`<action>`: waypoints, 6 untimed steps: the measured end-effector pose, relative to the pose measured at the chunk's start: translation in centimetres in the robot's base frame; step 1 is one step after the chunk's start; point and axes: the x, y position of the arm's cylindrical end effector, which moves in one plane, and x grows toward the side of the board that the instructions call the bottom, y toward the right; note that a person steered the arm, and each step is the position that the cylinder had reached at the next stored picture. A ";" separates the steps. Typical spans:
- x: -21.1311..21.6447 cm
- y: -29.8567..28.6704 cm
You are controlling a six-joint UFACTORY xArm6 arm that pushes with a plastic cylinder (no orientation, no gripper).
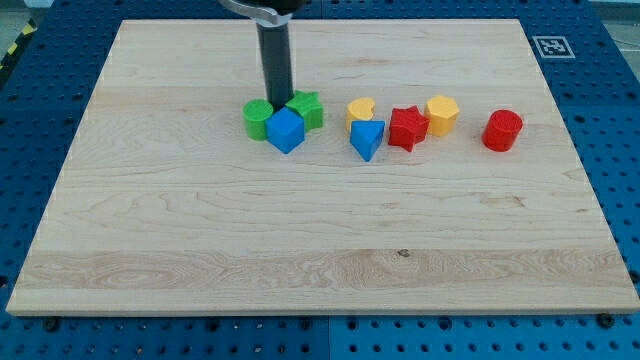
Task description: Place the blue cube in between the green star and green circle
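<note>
A: Where is the blue cube (pixel 285 130) sitting?

B: Wedged at the front of two green pieces. The green circle (pixel 257 119) touches it on the view's left, the green star (pixel 306 108) on the view's right, and the cube sits slightly nearer the view's bottom than both.

A: And my tip (pixel 279 102)?

B: The dark, smooth rod comes straight down just behind the cube, its end in the gap between the two green blocks. There are no fingers to be apart or together; it ends in a plain rod.

A: What else is on the board?

B: A pale wooden board (pixel 300 230) with visible grain. Further to the view's right lies a loose row: a yellow heart-like block (pixel 361 109), a blue wedge-shaped block (pixel 367 139) just below it, a red star (pixel 407 128), a yellow hexagon (pixel 442 114), then a red cylinder (pixel 502 130) standing apart. All look like matte plastic.
</note>
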 end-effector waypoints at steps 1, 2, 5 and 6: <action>0.1 0.5; 0.6 0.3; -2.7 -11.6; 4.1 -11.7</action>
